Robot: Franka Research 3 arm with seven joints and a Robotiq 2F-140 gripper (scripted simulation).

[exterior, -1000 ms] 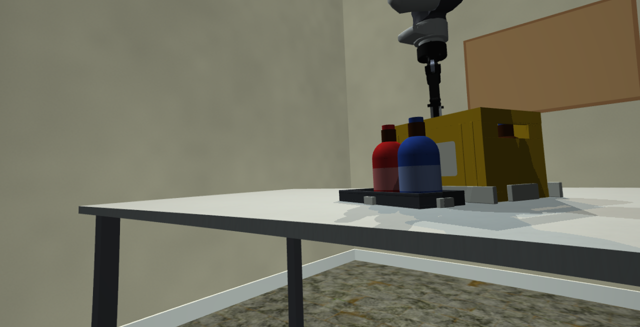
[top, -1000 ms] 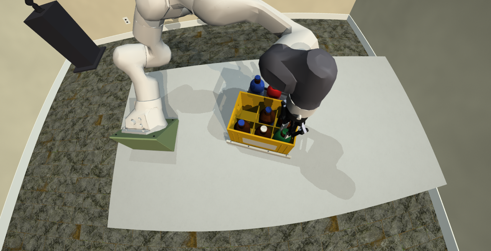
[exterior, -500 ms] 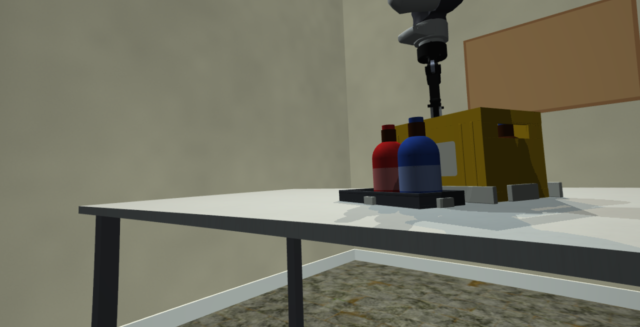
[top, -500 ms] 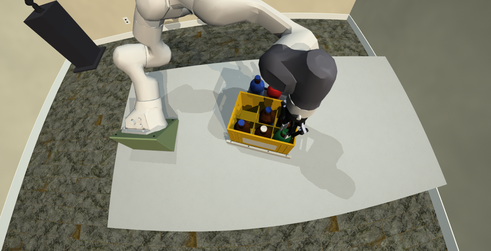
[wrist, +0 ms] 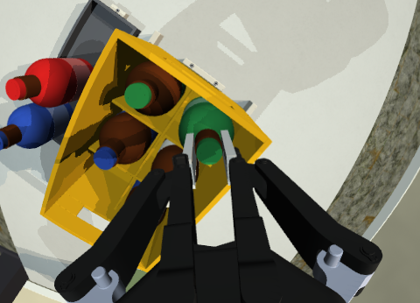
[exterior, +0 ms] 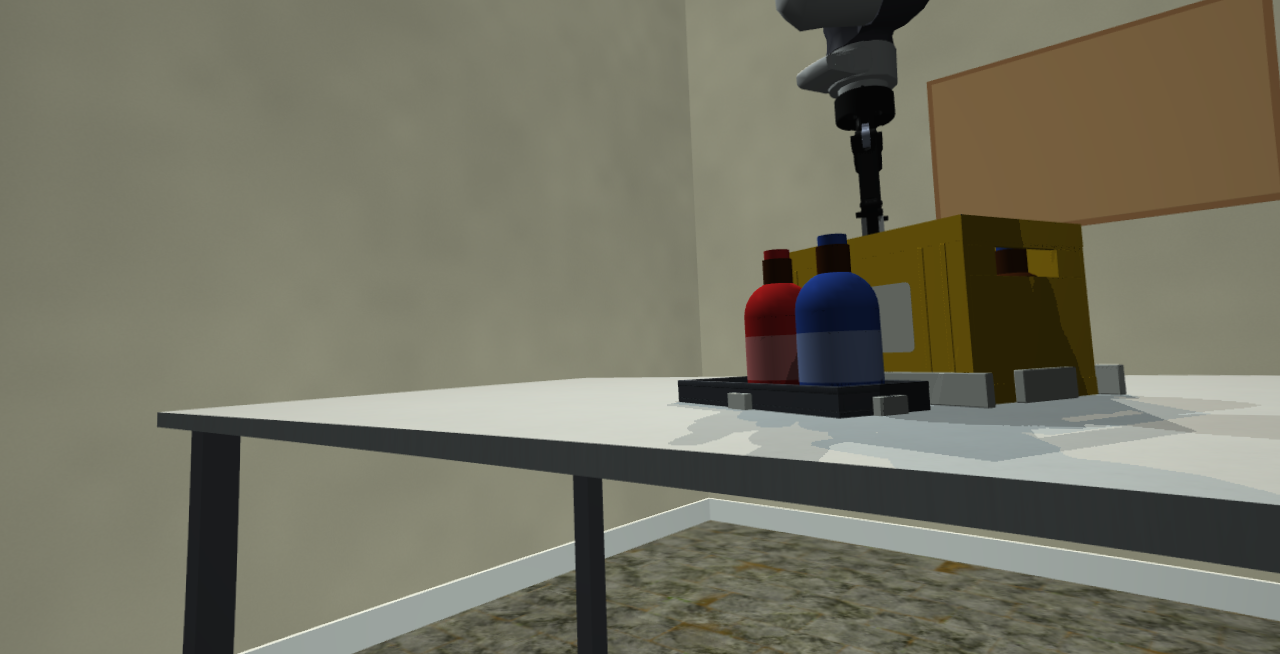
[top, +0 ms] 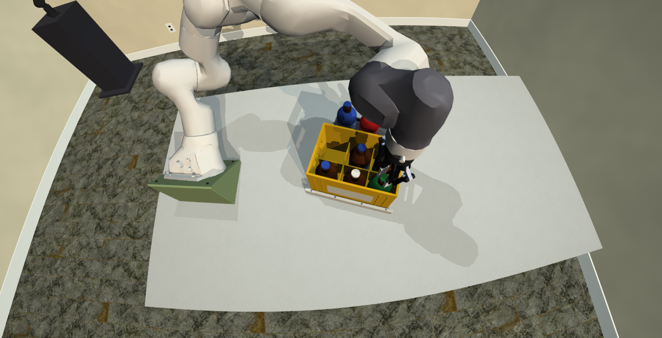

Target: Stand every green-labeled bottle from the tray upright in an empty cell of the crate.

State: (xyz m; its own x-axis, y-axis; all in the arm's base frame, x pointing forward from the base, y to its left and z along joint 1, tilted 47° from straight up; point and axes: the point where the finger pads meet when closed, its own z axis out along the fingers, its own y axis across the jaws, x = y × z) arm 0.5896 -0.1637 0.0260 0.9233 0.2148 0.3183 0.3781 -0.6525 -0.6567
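Observation:
My gripper is shut on the neck of the green-labeled bottle. The bottle stands upright inside the front right corner cell of the yellow crate. Whether it rests on the cell floor is hidden. Brown bottles stand in other cells: two with blue caps, one with a white cap, and one with a green cap. The back left cell is empty.
A red bottle and a blue bottle stand upright on the black tray right behind the crate. The robot base stands at the table's left.

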